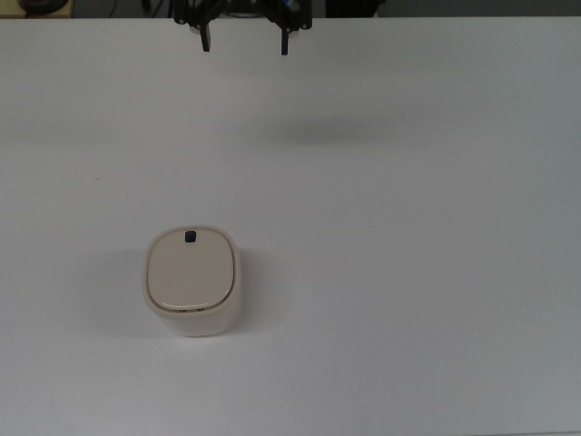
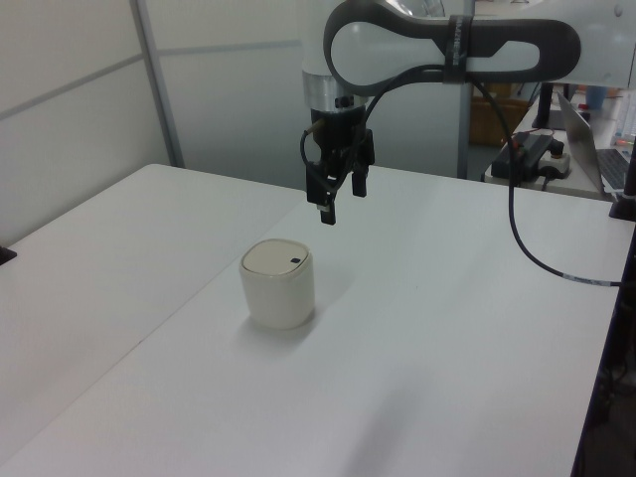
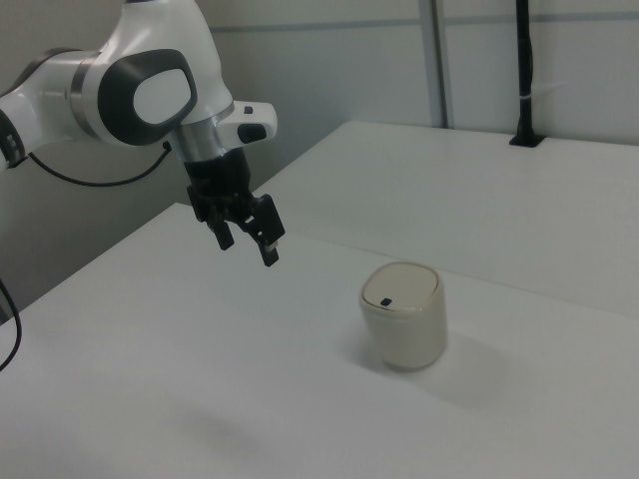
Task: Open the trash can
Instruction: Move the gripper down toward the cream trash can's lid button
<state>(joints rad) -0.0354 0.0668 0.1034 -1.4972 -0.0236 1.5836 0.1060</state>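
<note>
Table (image 1: 436, 272): a wide white top that fills the top view; in the left view a thin seam runs along it and passes beside the bin, so it looks like 2 tops pushed together.
Bin (image 1: 192, 282): a small cream-white can with rounded corners; it stands upright on the table, alone, in the lower left part of the top view.
Lid (image 1: 191, 269): beige and flat, it lies closed on the bin.
Button (image 1: 190, 237): small and dark, at the lid's edge, on the side that faces the gripper in the top view.
Gripper (image 1: 244, 43): black, with 2 fingers held wide apart and nothing between them; it hangs in the air well apart from the bin, past the button side, with the fingers pointing down at the table.
Shadow (image 1: 318, 133): a soft grey patch on the table between the gripper and the bin, a little to the top view's right of the bin.
Arm (image 3: 140, 95): white and grey, it bends above the table behind the bin in the left view.
Cable (image 2: 537, 248): black, it hangs from the arm in a loop above the table far to the left view's right of the bin.
Room: pale wall panels (image 2: 70, 99) stand behind the bin in the left view; a desk with a laptop (image 2: 586, 149) is past the table's far corner there. In the right view a black post (image 3: 524, 75) stands on the table's far edge, behind the bin.
</note>
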